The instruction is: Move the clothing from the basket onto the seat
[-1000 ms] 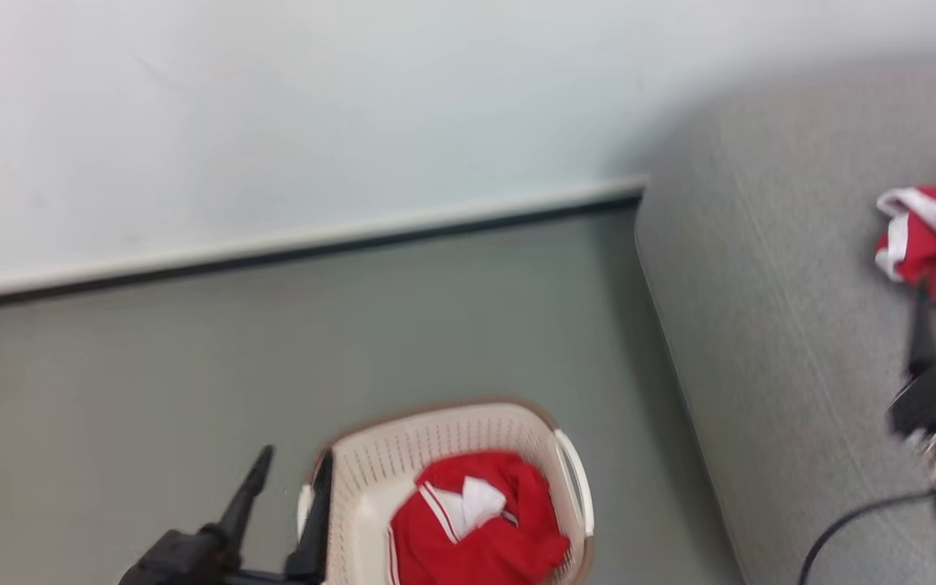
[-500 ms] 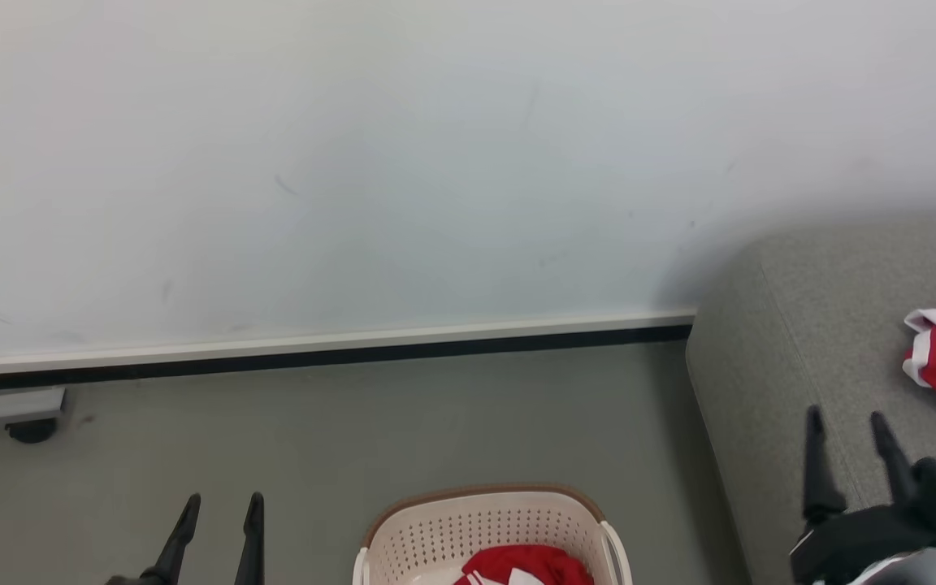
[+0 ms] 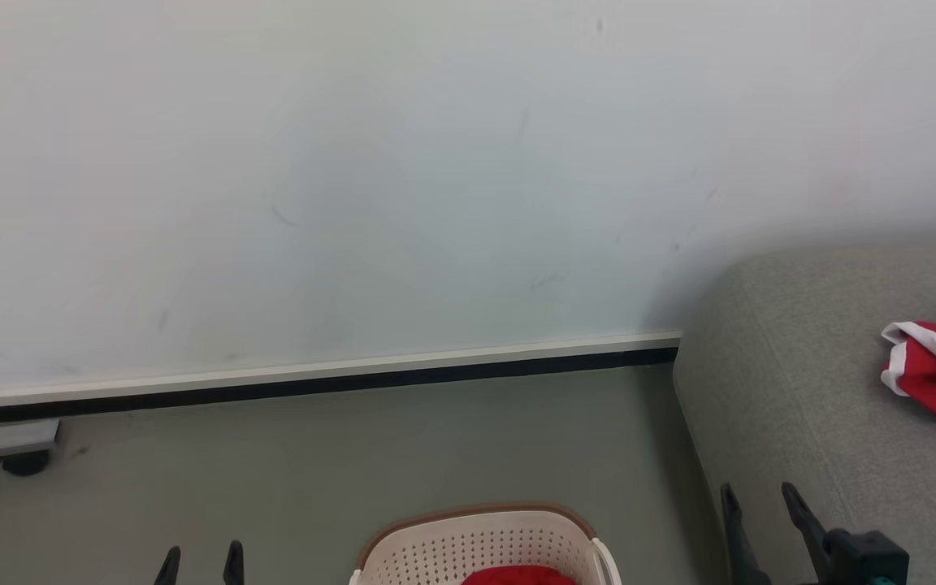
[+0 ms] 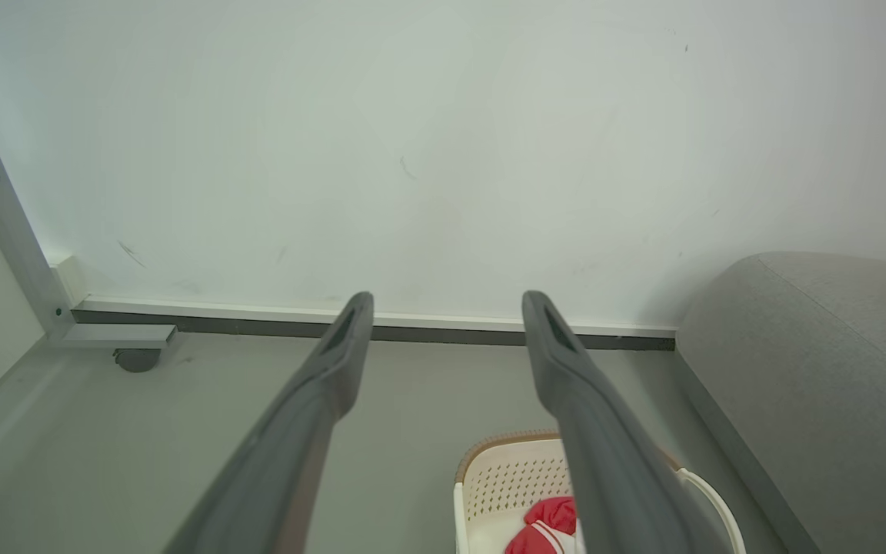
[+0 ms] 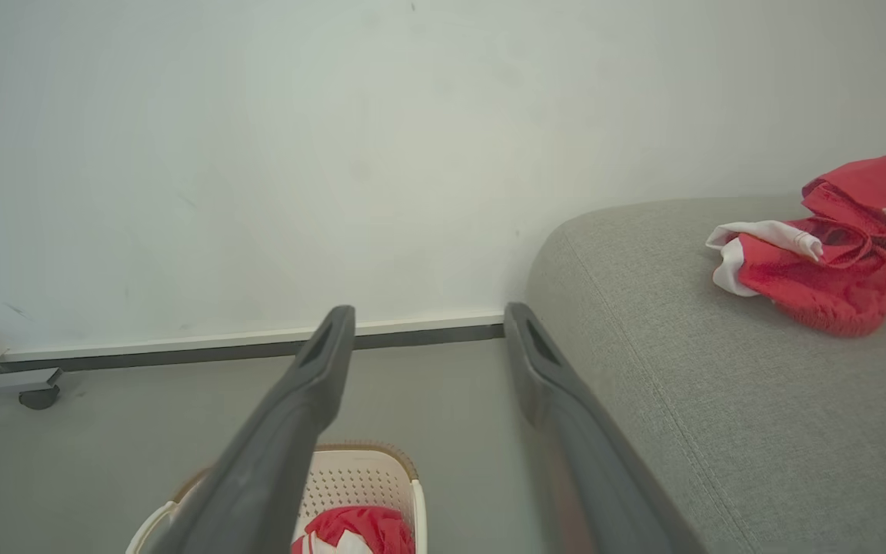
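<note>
Clothing point(image 5: 835, 261) lies on seat point(image 5: 720, 400) and in basket point(image 5: 366, 469); left gripper point(image 4: 447, 300) and right gripper point(image 5: 429, 310) gape empty.

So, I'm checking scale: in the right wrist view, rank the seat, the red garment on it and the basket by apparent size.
1. seat
2. red garment
3. basket, cut off by the frame, so its rank below the garment is unsure

The head camera faces the wall point(image 3: 435, 162), basket point(image 3: 476, 546) at six o'clock, seat point(image 3: 801, 382) at three; both wrist cameras share all three.
</note>
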You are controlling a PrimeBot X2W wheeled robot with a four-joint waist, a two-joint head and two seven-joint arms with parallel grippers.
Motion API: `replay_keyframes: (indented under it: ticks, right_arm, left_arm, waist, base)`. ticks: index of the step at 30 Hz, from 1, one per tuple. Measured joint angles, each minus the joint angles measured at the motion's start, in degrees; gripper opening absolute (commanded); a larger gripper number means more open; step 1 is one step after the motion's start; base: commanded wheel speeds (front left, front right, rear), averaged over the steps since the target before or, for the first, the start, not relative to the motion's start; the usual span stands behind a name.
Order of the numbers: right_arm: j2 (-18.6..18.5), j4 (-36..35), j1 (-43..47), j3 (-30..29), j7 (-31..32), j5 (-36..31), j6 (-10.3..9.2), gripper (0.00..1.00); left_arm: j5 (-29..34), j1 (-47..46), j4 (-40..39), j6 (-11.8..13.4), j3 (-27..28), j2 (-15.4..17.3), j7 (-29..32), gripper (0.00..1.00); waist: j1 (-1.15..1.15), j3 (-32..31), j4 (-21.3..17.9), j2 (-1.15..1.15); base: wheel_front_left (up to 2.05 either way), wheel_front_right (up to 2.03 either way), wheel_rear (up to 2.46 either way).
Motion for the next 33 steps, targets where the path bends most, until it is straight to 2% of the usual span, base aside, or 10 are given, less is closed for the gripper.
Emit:
replay_keyframes:
  ticks: [5,12,33]
  right_arm:
    - [0.3,0.4,2.4,0.4,-0.5,0.7,0.0,1.0]
    - [0.4,0.6,2.4,0.8,-0.6,0.5,0.0,1.0]
    - [0.5,0.7,1.2,3.2,-0.8,1.1,0.0,1.0]
  left_arm:
    - [1.1,1.4,0.1,-1.6,1.8,-1.7,0.0,1.0]
    - [2.0,1.2,0.3,-3.0,2.7,-2.1,0.0,1.0]
    - [3.4,1.2,1.6,-5.5,5.2,-4.4,0.0,1.0]
  waist:
    - [0.0,-0.1,-0.8,0.0]
    - [0.0,0.2,-0.7,0.0]
    - [0.0,0.9,-1.5,0.0]
  base:
    - [0.0,0.0,0.0]
    - [0.0,0.0,0.0]
    - [0.0,0.0,0.0]
